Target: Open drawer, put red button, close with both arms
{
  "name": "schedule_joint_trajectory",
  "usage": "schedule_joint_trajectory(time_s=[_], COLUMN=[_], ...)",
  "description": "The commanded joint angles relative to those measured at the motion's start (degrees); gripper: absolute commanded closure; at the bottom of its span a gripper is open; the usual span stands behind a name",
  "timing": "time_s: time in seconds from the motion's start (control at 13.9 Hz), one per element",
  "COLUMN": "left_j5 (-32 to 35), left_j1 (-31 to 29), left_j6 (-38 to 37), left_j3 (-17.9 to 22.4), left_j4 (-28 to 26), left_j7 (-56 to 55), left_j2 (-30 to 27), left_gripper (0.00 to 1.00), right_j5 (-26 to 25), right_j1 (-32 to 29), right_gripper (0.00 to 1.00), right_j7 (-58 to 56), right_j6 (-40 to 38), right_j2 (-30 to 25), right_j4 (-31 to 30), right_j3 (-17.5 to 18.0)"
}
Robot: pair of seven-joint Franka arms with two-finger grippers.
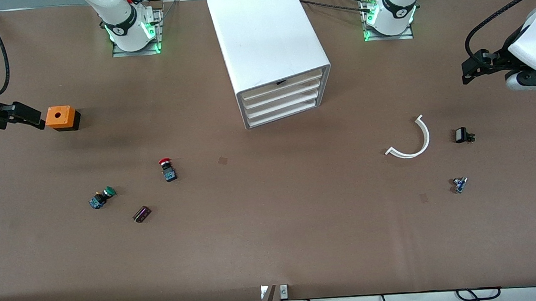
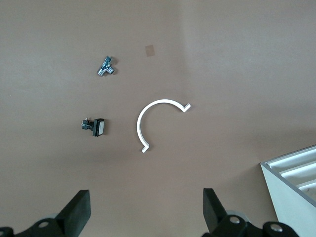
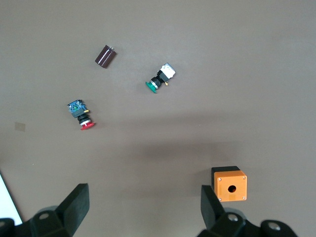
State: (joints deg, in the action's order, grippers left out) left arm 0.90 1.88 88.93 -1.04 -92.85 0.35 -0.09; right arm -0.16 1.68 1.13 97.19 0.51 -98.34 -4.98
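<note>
The white cabinet [image 1: 269,50] stands at the middle of the table near the bases, with its four white drawers [image 1: 283,99] all shut. The red button [image 1: 167,170] lies on the table toward the right arm's end, nearer the front camera than the cabinet; it also shows in the right wrist view [image 3: 81,115]. My right gripper [image 1: 23,115] is open and empty, up in the air beside the orange box [image 1: 60,118]. My left gripper [image 1: 474,66] is open and empty, up over the left arm's end of the table. A cabinet corner [image 2: 296,182] shows in the left wrist view.
A green-capped switch [image 1: 102,197] and a dark small part [image 1: 141,214] lie near the red button. A white curved strip [image 1: 411,141], a black part [image 1: 463,135] and a small blue part [image 1: 459,184] lie toward the left arm's end.
</note>
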Motion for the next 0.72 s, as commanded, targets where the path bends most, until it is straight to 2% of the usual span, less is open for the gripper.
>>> schedule_joint_trajectory(time_s=[0.0,0.36,0.65], left_j5=[0.86,0.6,0.25], left_j1=[0.32,0.41,1.63], left_j6=[-1.48,-2.44,-13.14], left_j3=[-0.02,-0.1,-0.37], left_j4=[2.06,1.97,1.88], left_j7=[-0.53,-0.62,-0.44], left_j2=[0.97,0.97,1.06], left_gripper=[0.0,0.0,0.0], right_j5=[-0.64,-0.64,-0.64], right_j1=[-0.1,-0.1,-0.28], right_gripper=[0.0,0.0,0.0], right_j7=[-0.69,-0.69,-0.69], right_j6=[-0.68,-0.68,-0.6], right_j2=[-0.24,-0.16,0.02], right_j4=[0.25,0.25,0.25], right_j3=[0.06,-0.02,-0.02])
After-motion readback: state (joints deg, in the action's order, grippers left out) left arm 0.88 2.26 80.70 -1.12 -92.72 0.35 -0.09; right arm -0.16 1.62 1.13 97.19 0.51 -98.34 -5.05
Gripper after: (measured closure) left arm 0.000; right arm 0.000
